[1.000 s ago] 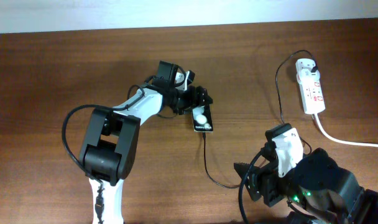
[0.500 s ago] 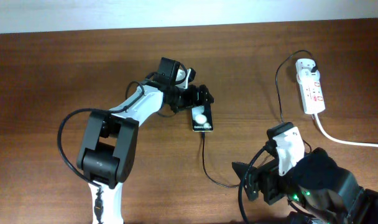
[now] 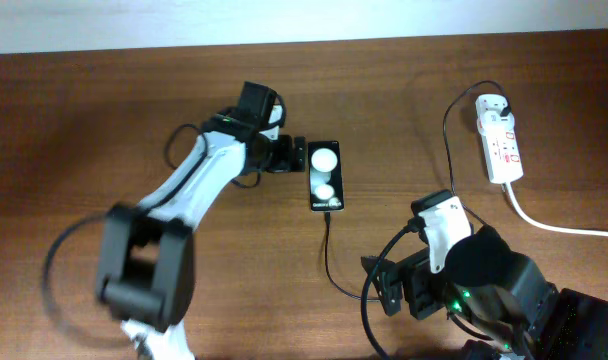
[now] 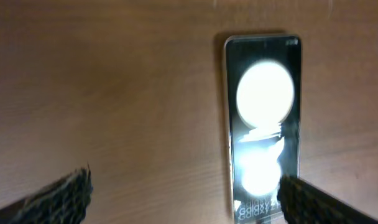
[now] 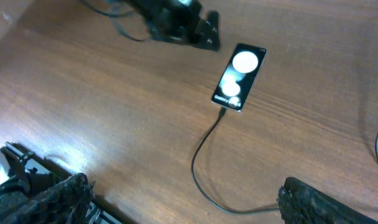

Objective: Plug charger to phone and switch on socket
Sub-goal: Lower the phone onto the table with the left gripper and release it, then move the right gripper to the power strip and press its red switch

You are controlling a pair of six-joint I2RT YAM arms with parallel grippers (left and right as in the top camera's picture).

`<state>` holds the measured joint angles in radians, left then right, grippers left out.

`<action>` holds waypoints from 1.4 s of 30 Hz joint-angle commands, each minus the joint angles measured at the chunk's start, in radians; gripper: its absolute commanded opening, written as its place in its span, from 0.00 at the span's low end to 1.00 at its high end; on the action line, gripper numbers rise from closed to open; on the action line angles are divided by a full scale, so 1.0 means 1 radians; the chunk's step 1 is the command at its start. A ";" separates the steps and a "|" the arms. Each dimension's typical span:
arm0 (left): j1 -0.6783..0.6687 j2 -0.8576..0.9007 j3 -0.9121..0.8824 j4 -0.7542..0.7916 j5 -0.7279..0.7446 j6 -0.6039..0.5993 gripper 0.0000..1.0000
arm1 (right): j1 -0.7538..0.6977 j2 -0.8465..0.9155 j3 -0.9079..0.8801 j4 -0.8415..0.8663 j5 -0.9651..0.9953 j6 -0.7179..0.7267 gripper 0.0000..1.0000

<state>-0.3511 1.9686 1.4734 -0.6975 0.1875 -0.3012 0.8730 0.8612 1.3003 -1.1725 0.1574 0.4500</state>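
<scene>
With the charger [image 3: 329, 260] meeting the phone [image 3: 325, 177] mid-table, the socket [image 3: 499, 138] lay far right, long axis running away from the robot, nearer the right gripper [image 3: 378, 285], which was spread empty like the left gripper [image 3: 296, 157].

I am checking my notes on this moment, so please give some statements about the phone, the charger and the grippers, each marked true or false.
1. The charger meets one end of the phone. True.
2. The left gripper is clamped on the phone. False: it is open, beside the phone.
3. The right gripper is shut on the charger. False: it is open and empty.
4. The charger's black plug sits in the socket. True.
</scene>
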 commanded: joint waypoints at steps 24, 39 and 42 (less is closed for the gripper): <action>0.003 -1.131 0.002 -0.943 -0.419 0.030 0.99 | -0.708 0.389 0.014 -0.177 0.003 0.238 0.07; 0.166 -1.638 0.002 -0.936 -0.420 0.029 0.99 | -1.287 0.731 0.142 -0.114 -0.090 0.104 0.05; 0.166 -1.670 0.002 -0.936 -0.420 0.029 0.99 | -1.287 0.797 0.224 -0.082 -0.191 0.109 0.05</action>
<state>-0.1902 0.3344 1.4715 -1.6356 -0.2218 -0.2790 -0.4110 1.6238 1.4727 -1.2747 0.0452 0.5606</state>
